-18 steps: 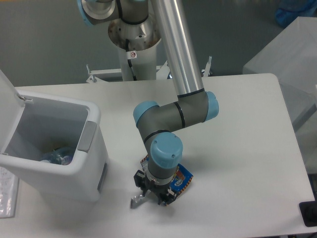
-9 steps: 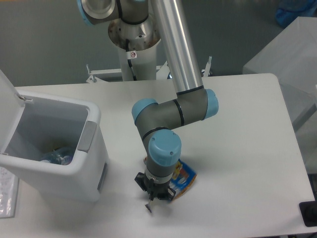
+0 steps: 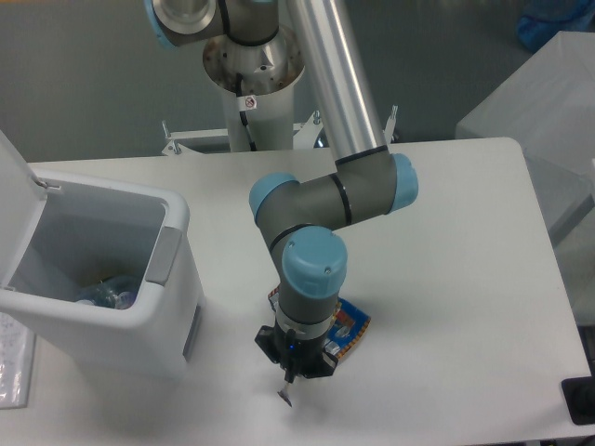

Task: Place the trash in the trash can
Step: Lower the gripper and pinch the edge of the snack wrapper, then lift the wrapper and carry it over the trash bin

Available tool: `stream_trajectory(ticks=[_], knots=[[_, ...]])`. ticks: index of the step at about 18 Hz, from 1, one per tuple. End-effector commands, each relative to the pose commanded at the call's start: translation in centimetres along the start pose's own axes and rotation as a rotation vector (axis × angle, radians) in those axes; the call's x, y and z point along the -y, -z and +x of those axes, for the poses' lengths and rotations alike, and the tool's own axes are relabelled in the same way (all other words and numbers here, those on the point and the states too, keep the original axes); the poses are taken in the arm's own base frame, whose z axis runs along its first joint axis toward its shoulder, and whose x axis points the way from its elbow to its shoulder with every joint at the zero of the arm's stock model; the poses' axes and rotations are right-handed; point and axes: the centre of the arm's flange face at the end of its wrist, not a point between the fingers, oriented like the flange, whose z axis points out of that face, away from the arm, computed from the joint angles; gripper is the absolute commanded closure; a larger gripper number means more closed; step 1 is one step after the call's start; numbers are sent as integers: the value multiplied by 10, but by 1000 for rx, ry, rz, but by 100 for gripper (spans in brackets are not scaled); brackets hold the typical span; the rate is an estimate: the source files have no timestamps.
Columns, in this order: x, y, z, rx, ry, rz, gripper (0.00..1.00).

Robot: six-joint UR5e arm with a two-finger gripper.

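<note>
At the left the trash can stands on the desk with its lid swung up and back, and the crushed clear bottle already lies at the bottom of it. To its right the gripper points down beside the blue snack wrapper, which lies flat on the desk, half hidden under the wrist. The fingers look drawn together with nothing visibly between them, though from this angle the view does not settle whether they pinch a corner of foil. The step in hand appears to be picking up the wrapper; doing it well likely means spreading the fingers, centring over a raised crumple rather than the flat edge, and lifting straight up before swinging left. The bin's near wall and rounded rim stand in that path, so the load would need to clear them. Nothing else sits between wrapper and bin.
</note>
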Motion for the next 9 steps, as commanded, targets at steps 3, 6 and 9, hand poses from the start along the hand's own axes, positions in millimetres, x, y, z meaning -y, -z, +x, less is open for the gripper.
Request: stream_trajectory(ticks=[3,6,9], knots=[[20,44,-21,-8,57,121,100],[30,112,-27,-43,76,269,100],[37,168,-27,-81,60,396,100]])
